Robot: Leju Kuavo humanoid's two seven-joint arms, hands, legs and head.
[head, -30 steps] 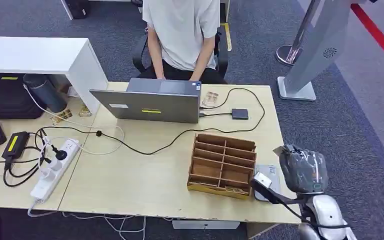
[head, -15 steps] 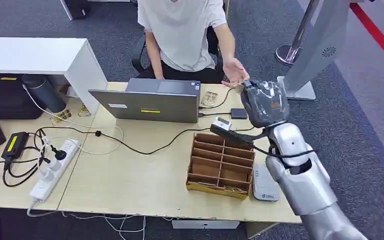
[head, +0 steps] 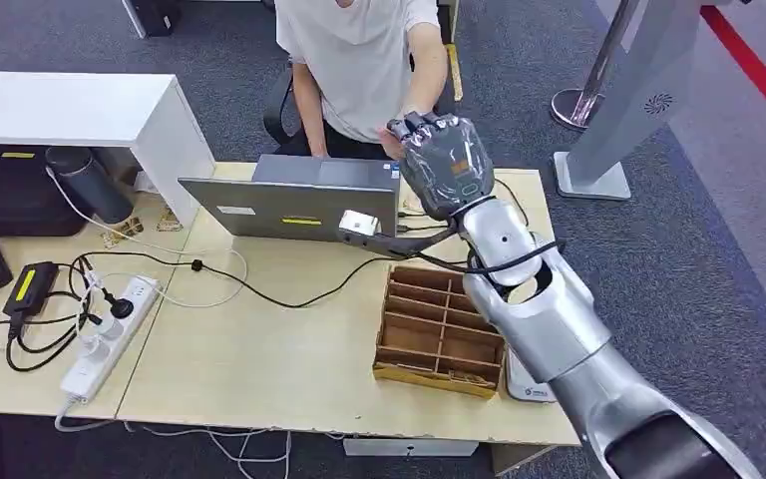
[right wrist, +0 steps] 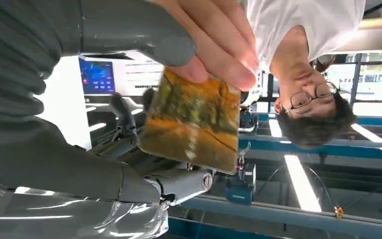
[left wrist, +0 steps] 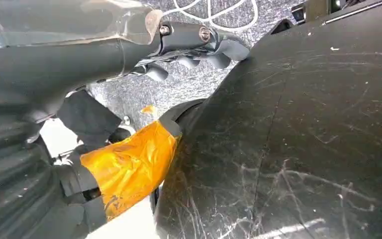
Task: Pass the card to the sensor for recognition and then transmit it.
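Observation:
My right hand (head: 446, 165) is raised over the far side of the desk, just right of the laptop, in front of the seated person's forearm. In the right wrist view it is open around a card (right wrist: 191, 122) with an orange and green picture between the grey thumb (right wrist: 129, 30) and the darker fingers (right wrist: 179, 181). The person's fingers (right wrist: 219, 50) pinch the card's edge beside my thumb. The grey card sensor (head: 524, 387) lies at the desk's front right edge, partly behind my forearm. My left hand (left wrist: 129, 164) hangs low beside my body, holding nothing.
A wooden divided organiser (head: 442, 329) stands beside the sensor. A grey laptop (head: 294, 210) with trailing cables sits mid-desk, and a power strip (head: 110, 334) lies at the left. A white shelf (head: 80, 110) is at the back left, a grey stand (head: 628, 100) at the back right.
My right arm has swung up from the sensor at the desk's front right, leftward and towards the person. The person reached out an open hand and now pinches the card.

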